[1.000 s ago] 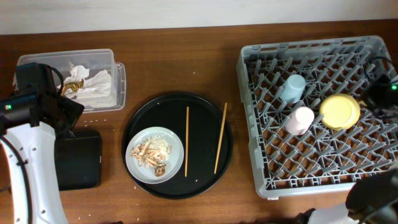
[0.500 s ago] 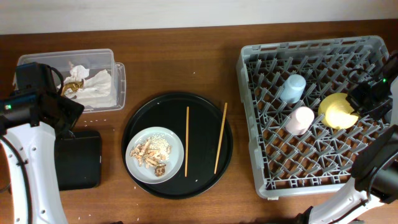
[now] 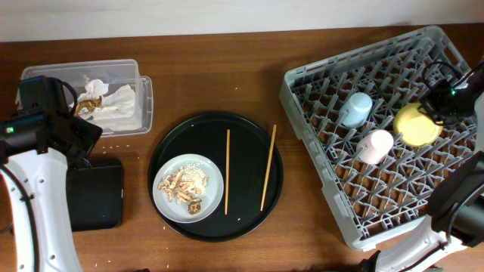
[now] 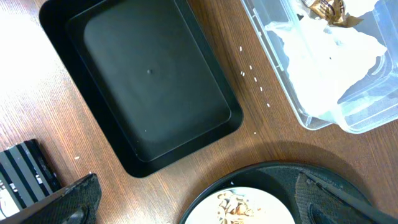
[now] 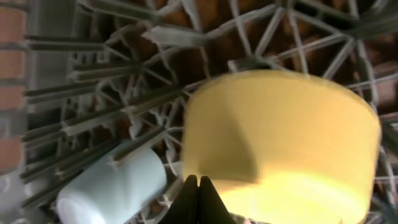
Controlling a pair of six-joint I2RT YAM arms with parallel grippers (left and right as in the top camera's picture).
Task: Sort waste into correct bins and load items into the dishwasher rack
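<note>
The grey dishwasher rack (image 3: 355,196) sits skewed at the right and holds the light-blue cup (image 3: 356,108), the pink cup (image 3: 374,146) and the yellow bowl (image 3: 417,125). My right gripper (image 3: 442,102) is shut, its fingertips (image 5: 198,186) against the bowl (image 5: 280,143) beside the blue cup (image 5: 112,186). The pale grey plate (image 3: 170,202) carries the food scraps (image 3: 185,185) next to two chopsticks (image 3: 227,171) (image 3: 268,166). My left gripper (image 3: 76,140) is open and empty (image 4: 202,208) above the table between the clear tub (image 3: 144,102) and the black rectangular tray (image 3: 94,193).
The plate and chopsticks lie on a large round black tray (image 3: 246,219). The clear tub (image 4: 280,81) holds white napkins (image 4: 329,56) and a gold-brown wrapper (image 4: 326,7). The black rectangular tray (image 4: 149,93) holds nothing. White crumbs (image 4: 252,78) dot the wood.
The rack has swung counter-clockwise, carrying the cups and bowl with it. My right gripper has come down against the yellow bowl. The left arm has not moved.
</note>
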